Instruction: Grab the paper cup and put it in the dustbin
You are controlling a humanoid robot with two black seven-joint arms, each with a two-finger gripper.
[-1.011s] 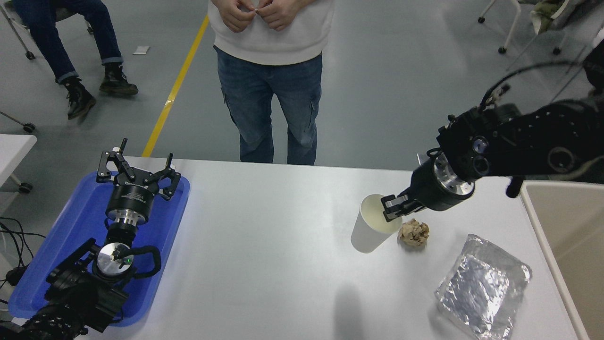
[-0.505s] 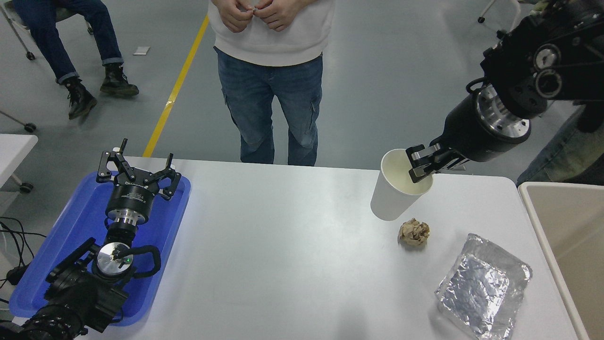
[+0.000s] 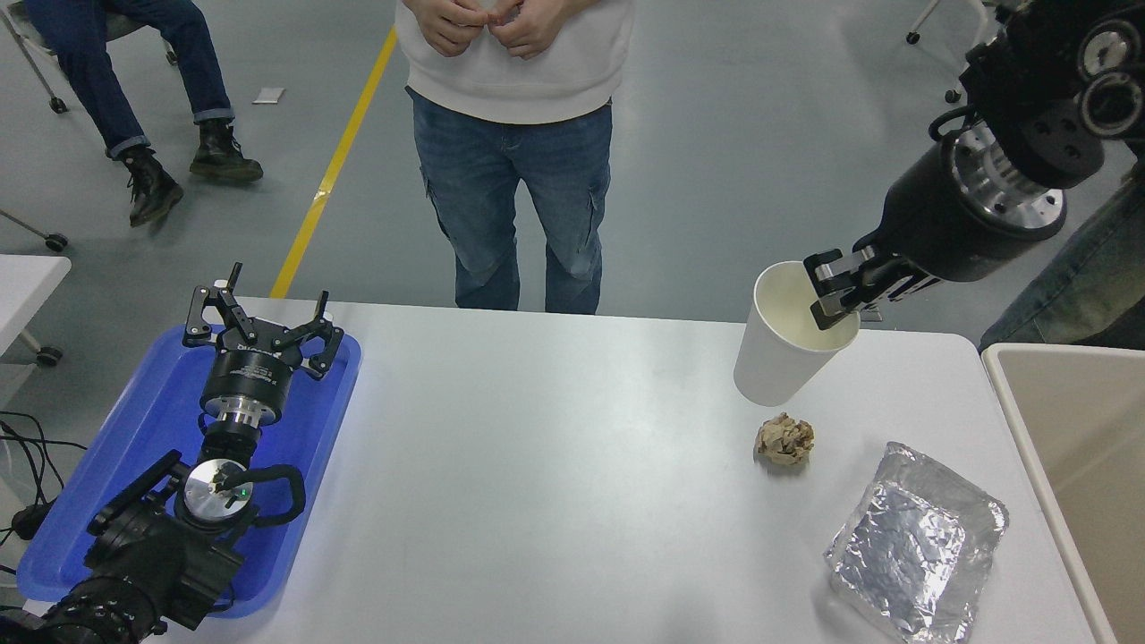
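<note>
Since the earlier frames the right end effector (image 3: 834,291) has carried the already lifted paper cup (image 3: 787,344) further up and rightward. In the head view it pinches the cup's rim, one finger inside, the cup hanging tilted above the desk's far right. The dustbin (image 3: 1064,429) lies further right and nearer the camera. The left end effector (image 3: 259,326), spread, sits parked over the blue tray (image 3: 134,429).
</note>
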